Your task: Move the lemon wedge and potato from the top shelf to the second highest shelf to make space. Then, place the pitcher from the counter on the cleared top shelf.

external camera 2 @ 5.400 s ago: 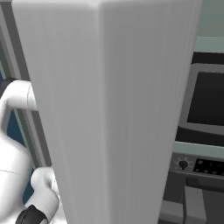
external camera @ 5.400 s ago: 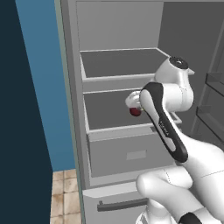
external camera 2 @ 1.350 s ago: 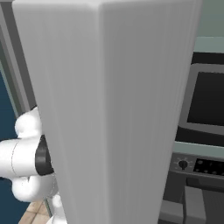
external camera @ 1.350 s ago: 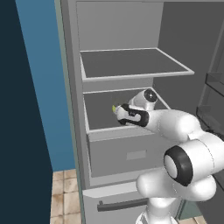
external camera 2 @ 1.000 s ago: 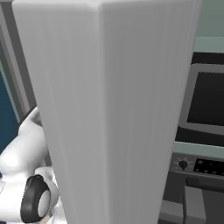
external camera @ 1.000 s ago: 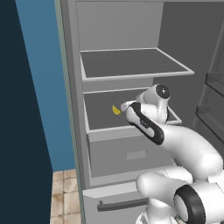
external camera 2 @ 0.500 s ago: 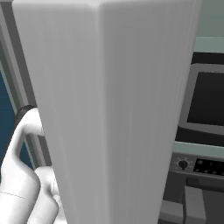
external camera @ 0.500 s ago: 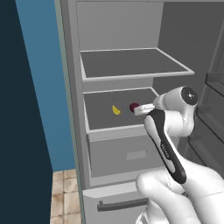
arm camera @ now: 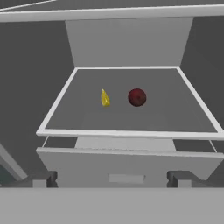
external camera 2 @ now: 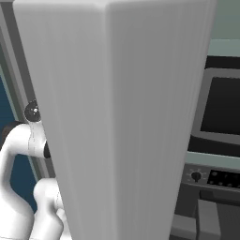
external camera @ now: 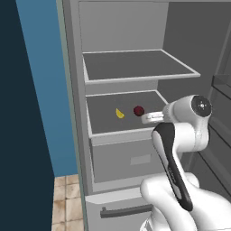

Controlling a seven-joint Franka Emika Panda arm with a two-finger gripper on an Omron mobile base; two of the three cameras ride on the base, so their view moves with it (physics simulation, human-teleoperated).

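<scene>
The lemon wedge [external camera: 119,113] [arm camera: 105,98] and the potato [external camera: 138,110] [arm camera: 137,97] lie side by side, a little apart, on the second highest shelf [external camera: 122,135] [arm camera: 127,134], the wedge on the left. The top shelf [external camera: 140,65] above it is bare. My gripper [external camera: 149,118] [arm camera: 111,179] hovers in front of the lower shelf's front band, back from both items. It is open, with the fingertips [arm camera: 43,179] far apart and nothing between them. The pitcher and the counter are out of view.
A pale drawer [external camera: 131,158] sits under the second shelf. The open fridge door [external camera 2: 117,117] stands close across the right base view's middle, with an oven front [external camera 2: 225,112] beyond it. Door racks [external camera: 221,81] line the fridge's right side. A blue wall [external camera: 40,90] is to the left.
The hand has drawn back from the lemon wedge, out over the shelf's front edge and to the right. The wedge and potato have stayed where they lay.
</scene>
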